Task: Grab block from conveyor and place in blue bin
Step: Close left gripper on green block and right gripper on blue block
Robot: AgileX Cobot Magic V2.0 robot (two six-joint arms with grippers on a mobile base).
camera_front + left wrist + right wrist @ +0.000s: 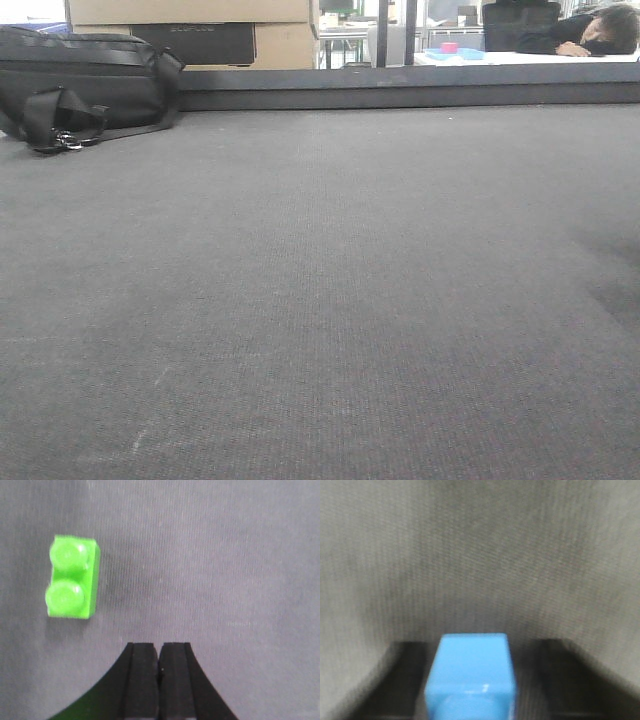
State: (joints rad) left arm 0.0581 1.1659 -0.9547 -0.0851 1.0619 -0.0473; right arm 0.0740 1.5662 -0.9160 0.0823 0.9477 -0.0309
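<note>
In the right wrist view, a light blue block [472, 675] sits on the dark grey ribbed conveyor [480, 555]. It lies between the two black fingers of my right gripper [477, 650], which is open, with a gap on each side of the block; the view is blurred. In the left wrist view, a green two-stud block [72, 577] lies on the conveyor [225, 555], up and to the left of my left gripper [159, 647]. That gripper is shut and empty. Neither gripper shows in the front view, where the belt [320, 300] fills the frame.
A black bag [85, 85] lies on the belt at the far left, by the dark edge rail [420, 90]. Cardboard boxes [270, 30] stand behind. A person [590, 35] rests on a table beyond. A small blue tray with a red thing [455, 52] is there.
</note>
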